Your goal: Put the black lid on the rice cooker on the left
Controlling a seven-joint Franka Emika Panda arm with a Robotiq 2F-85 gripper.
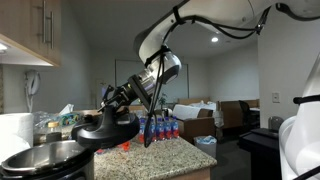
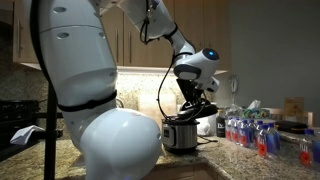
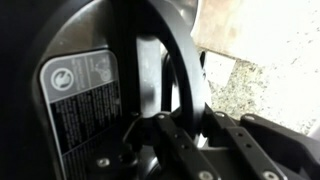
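Above the speckled counter [image 1: 188, 152], the black gripper [image 1: 112, 108] pinches the round black plastic lid [image 1: 100, 133], seemingly by its raised handle. The lid is likely light, stiff and slick, and it hangs near the brushed-steel rice cooker [image 1: 45, 158].

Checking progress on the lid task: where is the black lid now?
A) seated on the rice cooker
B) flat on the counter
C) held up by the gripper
C: the gripper clamps the black lid, tilted in the air, and the rice cooker stands uncovered.
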